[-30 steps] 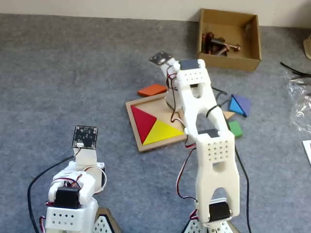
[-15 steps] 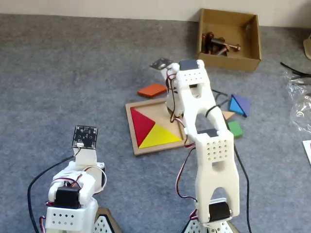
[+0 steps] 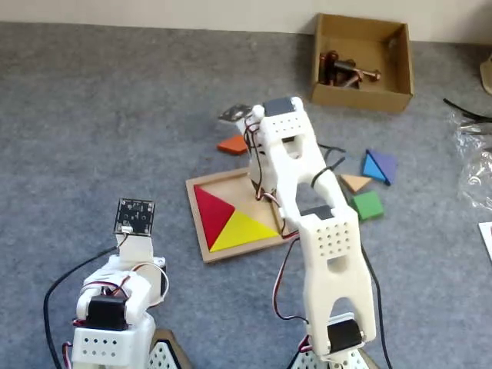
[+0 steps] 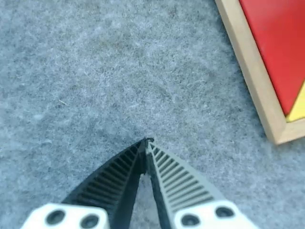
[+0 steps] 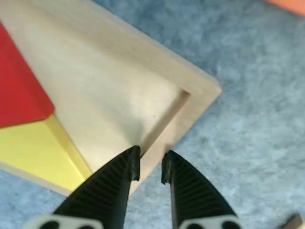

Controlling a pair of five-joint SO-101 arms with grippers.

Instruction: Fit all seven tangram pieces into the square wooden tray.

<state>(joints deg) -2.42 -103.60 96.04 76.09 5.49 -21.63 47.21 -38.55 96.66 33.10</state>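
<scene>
Wooden tray [image 3: 196, 222], mid-table [image 3: 92, 115]: carrying red triangle [image 3: 211, 209], yellow triangle [image 3: 244, 231]; 2/7 in. Orange pc [image 3: 233, 144] + four others waiting outside. R gripper [image 5: 150, 160] pinching tray rim nr corner. L gripper [image 4: 147, 141] resting closed, empty.

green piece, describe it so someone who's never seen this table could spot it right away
In the high view, find the square wooden tray mid-carpet, then look right, past the right arm reaching over it. The green piece lies just below the tan triangle, and it is the only square among the loose shapes there.
</scene>
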